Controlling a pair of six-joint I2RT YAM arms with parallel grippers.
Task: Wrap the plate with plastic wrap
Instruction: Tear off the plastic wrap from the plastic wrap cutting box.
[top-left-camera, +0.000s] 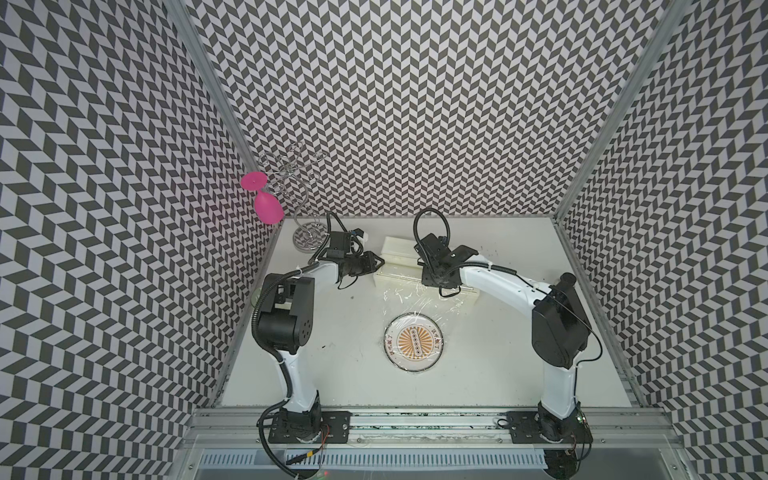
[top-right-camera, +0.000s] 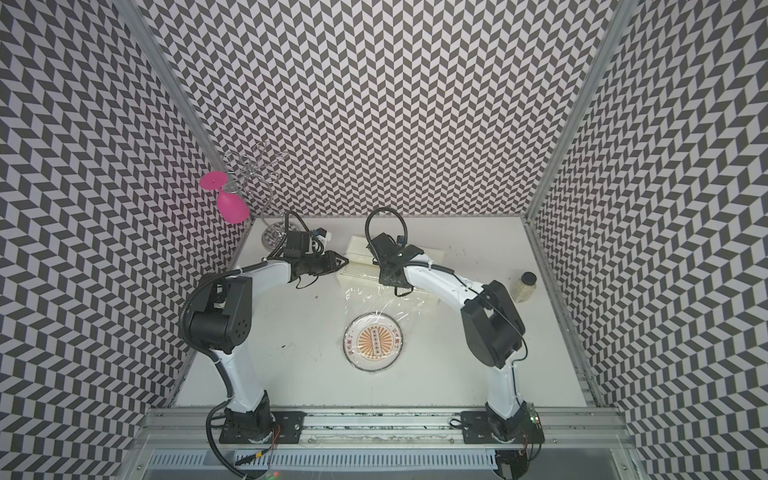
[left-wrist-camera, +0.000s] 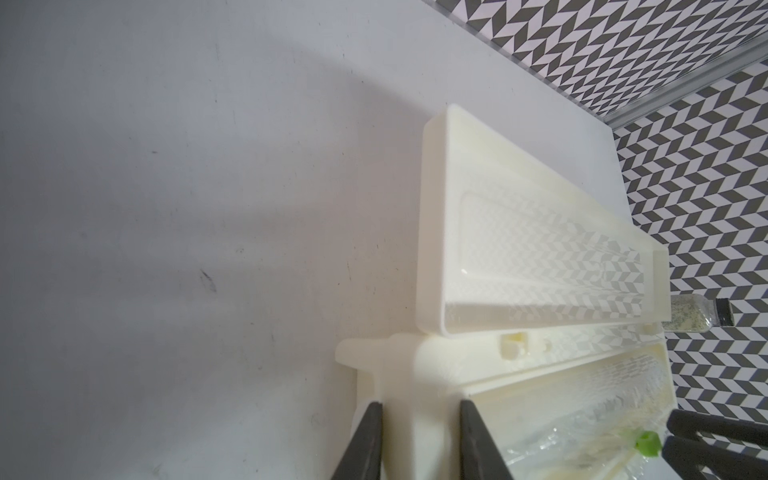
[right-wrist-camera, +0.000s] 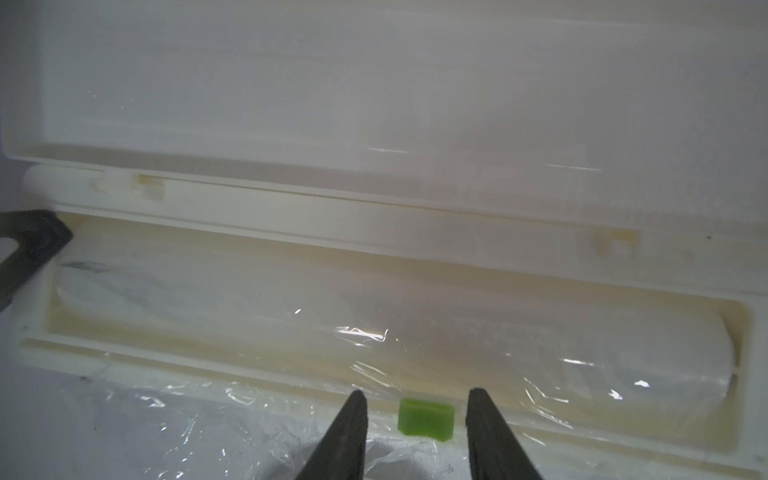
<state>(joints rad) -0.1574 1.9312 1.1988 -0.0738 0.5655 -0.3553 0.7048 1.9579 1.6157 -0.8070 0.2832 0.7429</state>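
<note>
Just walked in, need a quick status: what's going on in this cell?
Two arms are wrapping a plate. The left gripper has its fingers clamped on one end of the open box, apparently steadying it. The right gripper is open, fingers either side of the green tab on the box's front edge, not touching it. The plastic wrap runs from the box over the plate and looks uncut.
</note>
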